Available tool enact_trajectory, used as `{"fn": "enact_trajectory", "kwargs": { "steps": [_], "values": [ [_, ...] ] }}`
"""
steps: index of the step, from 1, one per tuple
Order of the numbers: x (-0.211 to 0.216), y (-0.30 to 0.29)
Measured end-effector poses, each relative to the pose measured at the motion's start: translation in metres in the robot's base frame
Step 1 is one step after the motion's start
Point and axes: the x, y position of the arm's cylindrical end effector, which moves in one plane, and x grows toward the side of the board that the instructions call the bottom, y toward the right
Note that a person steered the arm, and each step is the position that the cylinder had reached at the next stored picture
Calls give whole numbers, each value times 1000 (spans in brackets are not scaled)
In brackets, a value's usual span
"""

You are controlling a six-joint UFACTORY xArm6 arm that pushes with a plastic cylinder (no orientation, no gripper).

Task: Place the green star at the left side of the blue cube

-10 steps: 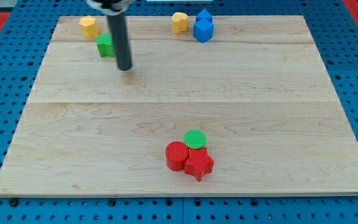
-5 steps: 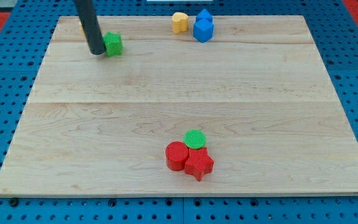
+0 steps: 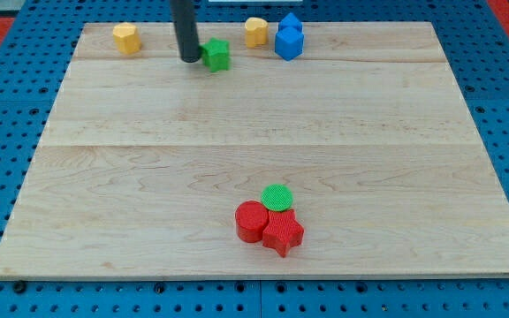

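We find no legible text, label, brand, number or sign on any item in view.

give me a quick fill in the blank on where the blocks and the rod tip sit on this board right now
1. My tip sits just to the view's ____ of the green star.
2. Between the green star and the blue cube stands a ____ block.
3. The green cylinder touches two ____ blocks near the view's bottom.
4. Another yellow block sits near the board's top ____ corner.

Missing words: left; yellow; red; left
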Motion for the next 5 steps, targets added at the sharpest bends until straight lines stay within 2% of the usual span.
{"fn": "enact_trajectory", "kwargs": {
  "steps": [3,5],
  "values": [
    [0,67],
    [-18,71]
  ]
}}
